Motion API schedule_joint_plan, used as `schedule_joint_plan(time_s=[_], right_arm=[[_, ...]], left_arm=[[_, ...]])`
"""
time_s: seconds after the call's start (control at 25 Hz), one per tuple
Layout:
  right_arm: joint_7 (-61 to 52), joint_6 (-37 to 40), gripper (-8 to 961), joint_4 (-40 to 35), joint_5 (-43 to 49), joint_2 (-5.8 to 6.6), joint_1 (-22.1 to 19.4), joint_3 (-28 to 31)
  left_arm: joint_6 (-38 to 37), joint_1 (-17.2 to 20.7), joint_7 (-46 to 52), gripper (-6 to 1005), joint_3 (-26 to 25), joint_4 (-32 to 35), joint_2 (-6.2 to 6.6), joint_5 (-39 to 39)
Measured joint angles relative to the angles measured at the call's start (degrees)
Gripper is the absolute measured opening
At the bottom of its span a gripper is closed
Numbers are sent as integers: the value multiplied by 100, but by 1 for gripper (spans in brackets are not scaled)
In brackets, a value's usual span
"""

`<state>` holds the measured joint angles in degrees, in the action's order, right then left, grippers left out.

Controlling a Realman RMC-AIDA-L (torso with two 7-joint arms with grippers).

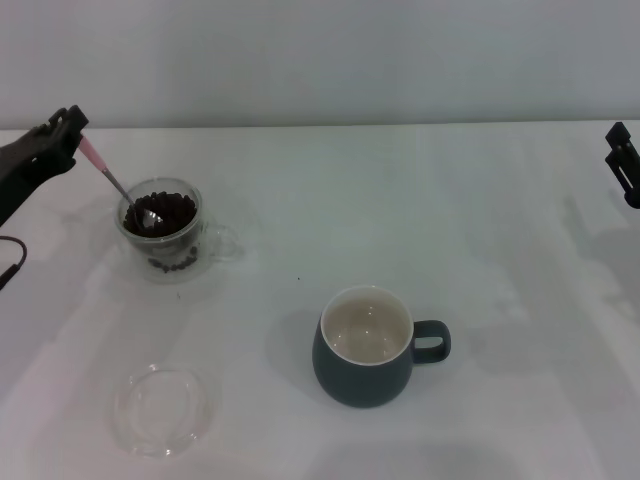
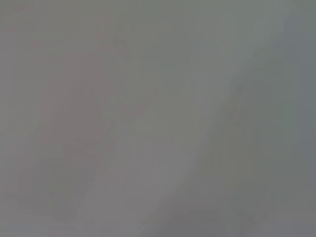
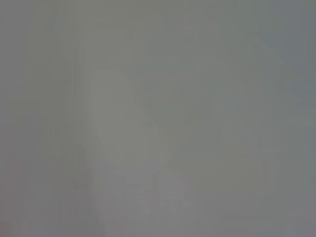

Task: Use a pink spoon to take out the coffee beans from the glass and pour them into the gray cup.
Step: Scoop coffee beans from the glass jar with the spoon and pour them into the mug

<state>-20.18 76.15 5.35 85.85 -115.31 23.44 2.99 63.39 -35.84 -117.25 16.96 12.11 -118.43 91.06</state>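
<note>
While dipped bowl-first among beans [image 1: 165,212] in glass [image 1: 162,240]: spoon [image 1: 118,185], tilted, pink handle clamped in left gripper [image 1: 72,135] at far left. Gray cup [image 1: 368,346] well apart, nearer. Right gripper [image 1: 622,160] at right edge, state unclear.

The glass [image 1: 165,235] stood at the table's [image 1: 400,200] far left, coffee beans [image 1: 170,212] inside it. The pink spoon [image 1: 120,185] leaned into it from the left gripper [image 1: 68,135]. The gray cup [image 1: 368,345] sat nearer, to the right; a shallow glass dish [image 1: 165,408] lay in front of the glass.
</note>
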Motion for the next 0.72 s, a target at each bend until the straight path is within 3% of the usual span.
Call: schedule_joint_plan(time_s=[0.44,0.72], right_arm=[[10,-50,693,-16,-72,0,-15,0],[22,-51,693,-21,-140,0,-7,0]], left_arm=[[-367,-94,807,136,8,-140,-20,-1],[-379,58,1535,135,82,-127,-12,-8]])
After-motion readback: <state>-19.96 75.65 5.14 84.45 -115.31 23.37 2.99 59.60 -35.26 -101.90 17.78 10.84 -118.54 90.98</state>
